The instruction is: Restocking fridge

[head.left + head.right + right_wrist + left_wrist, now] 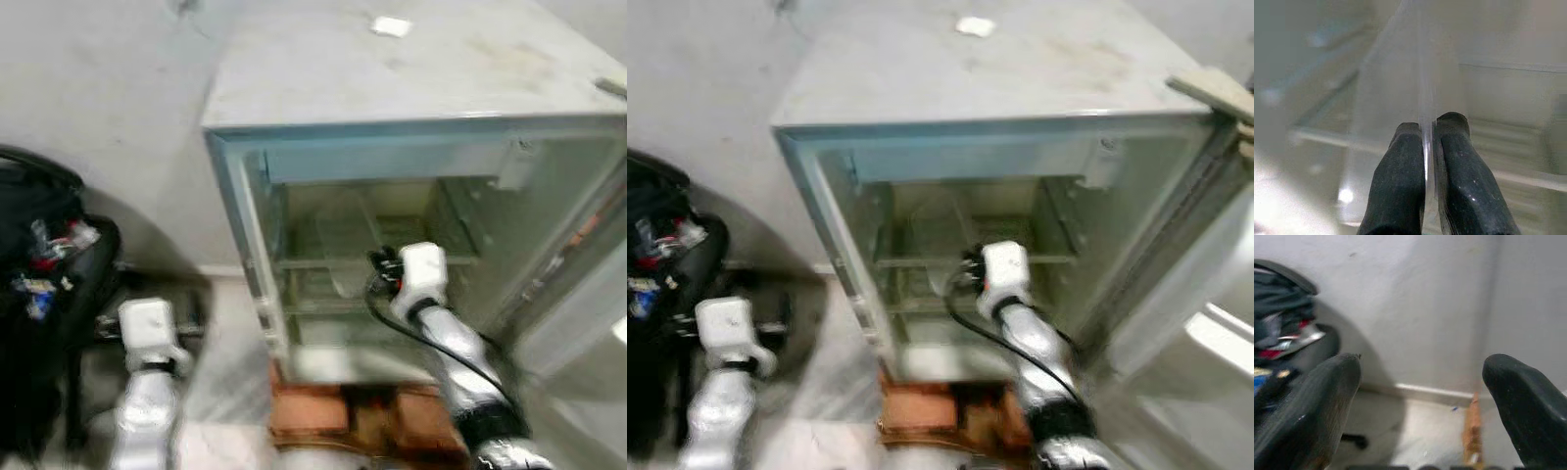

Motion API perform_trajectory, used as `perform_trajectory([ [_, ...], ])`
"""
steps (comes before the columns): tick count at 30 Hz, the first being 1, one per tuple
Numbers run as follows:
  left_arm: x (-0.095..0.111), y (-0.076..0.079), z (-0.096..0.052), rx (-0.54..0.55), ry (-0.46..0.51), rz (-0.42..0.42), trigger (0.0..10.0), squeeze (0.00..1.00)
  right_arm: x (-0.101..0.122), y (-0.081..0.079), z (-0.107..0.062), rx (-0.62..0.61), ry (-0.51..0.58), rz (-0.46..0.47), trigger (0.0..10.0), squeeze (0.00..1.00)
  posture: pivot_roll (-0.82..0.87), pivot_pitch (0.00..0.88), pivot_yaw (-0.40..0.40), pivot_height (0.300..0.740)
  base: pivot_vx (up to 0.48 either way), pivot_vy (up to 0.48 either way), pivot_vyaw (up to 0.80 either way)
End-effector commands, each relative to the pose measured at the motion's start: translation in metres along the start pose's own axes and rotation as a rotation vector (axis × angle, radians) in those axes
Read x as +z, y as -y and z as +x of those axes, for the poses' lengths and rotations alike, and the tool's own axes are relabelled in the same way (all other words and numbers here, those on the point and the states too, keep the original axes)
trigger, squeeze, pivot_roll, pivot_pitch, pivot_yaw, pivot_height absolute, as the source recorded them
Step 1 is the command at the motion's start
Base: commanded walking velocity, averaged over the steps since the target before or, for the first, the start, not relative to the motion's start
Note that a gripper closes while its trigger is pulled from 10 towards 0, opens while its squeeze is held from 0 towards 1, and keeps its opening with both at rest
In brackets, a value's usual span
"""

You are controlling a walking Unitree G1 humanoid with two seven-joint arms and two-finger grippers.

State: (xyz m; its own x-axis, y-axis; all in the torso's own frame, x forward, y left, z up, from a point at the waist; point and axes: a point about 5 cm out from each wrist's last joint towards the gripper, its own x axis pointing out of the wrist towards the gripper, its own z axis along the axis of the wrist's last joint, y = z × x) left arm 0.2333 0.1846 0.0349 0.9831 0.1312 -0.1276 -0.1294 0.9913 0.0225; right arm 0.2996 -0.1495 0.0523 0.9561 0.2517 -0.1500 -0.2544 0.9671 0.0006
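Open fridge [411, 127] stood against the wall. Right hand [1430, 128] inside it pinched a clear plastic sheet [1400, 73]. Left hand [1420, 382], beside the fridge, was spread open.

Clear glossy plastic sheet [1415, 98] — matt black fingers [1400, 186]

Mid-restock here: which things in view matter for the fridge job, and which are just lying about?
For the job:
open fridge
clear plastic piece pinched by right gripper inside the fridge
fridge shelves

Lying about:
black chair with clutter
small white item on fridge top
left gripper, open, idle
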Motion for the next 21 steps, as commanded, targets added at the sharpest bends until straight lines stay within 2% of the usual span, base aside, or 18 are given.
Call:
perform_trajectory([
  [1,-0.001,-0.011,-0.002,0.022,-0.007,0.025,10.0,0.0,0.0,-0.006,0.003,0.011,-0.009,0.014,10.0,0.0,-0.02,0.039,0.029,0.74,0.0,0.0,0.0],
  [7,-0.003,-0.013,-0.006,0.031,-0.015,0.025,10.0,0.0,0.0,-0.007,0.003,0.029,-0.01,0.026,10.0,0.0,-0.02,0.041,0.031,0.74,0.0,0.0,0.0],
  [13,-0.001,-0.02,-0.025,0.0,0.004,0.081,10.0,0.0,-0.001,-0.016,0.002,0.088,-0.014,0.091,10.0,0.0,0.0,0.07,0.017,0.74,0.0,0.0,0.0],
  [17,0.009,-0.011,-0.039,-0.064,0.045,0.158,10.0,0.0,0.002,-0.027,0.01,0.105,-0.029,0.125,10.0,0.0,0.04,0.14,-0.006,0.74,0.0,0.0,0.0],
  [19,0.01,-0.009,-0.041,-0.072,0.05,0.165,10.0,0.0,0.003,-0.029,0.011,0.111,-0.029,0.128,10.0,0.0,0.04,0.144,-0.009,0.74,0.0,0.0,0.0],
  [21,0.012,-0.004,-0.051,-0.103,0.056,0.198,10.0,0.0,0.006,-0.037,0.02,0.134,-0.034,0.14,10.0,0.0,0.07,0.174,-0.017,0.74,0.0,0.0,0.0],
])
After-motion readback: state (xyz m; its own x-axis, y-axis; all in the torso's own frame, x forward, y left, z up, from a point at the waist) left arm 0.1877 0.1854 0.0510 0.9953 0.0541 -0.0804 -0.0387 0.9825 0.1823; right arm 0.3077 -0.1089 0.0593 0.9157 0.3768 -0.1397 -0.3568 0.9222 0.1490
